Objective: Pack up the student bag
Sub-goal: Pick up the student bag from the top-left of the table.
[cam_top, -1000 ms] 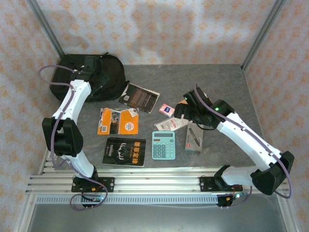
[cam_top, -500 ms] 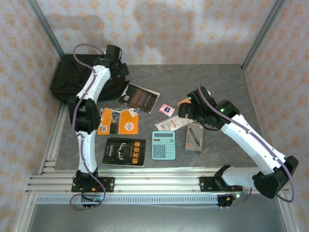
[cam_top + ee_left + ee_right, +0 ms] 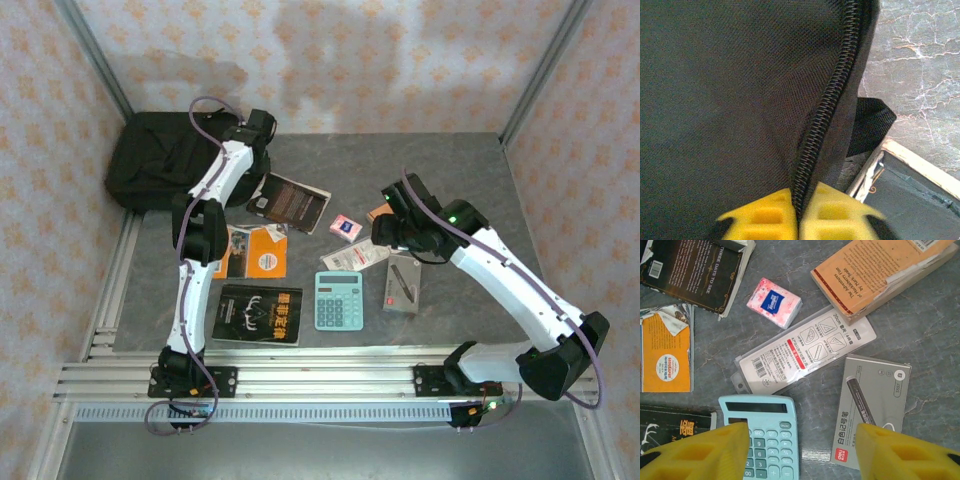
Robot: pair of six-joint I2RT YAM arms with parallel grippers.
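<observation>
Left wrist view: is the left claw (image 3: 798, 220) shut?
— Yes, clamped tight on the bag's (image 3: 725, 100) zipper (image 3: 825, 115)
— And the right claw (image 3: 800, 450)?
— Spread wide, holding nothing, above the calculator (image 3: 767, 432) and pen box (image 3: 872, 410); the bag lies in the table's (image 3: 400, 160) far left corner

I see the student bag (image 3: 160, 170), a large soft black fabric backpack, slumped flat in the counter's far left corner. Up close, its coarse weave carries a black coil zipper (image 3: 826, 112) along the edge, and a webbing strap end (image 3: 871, 124) pokes out beneath.
</observation>
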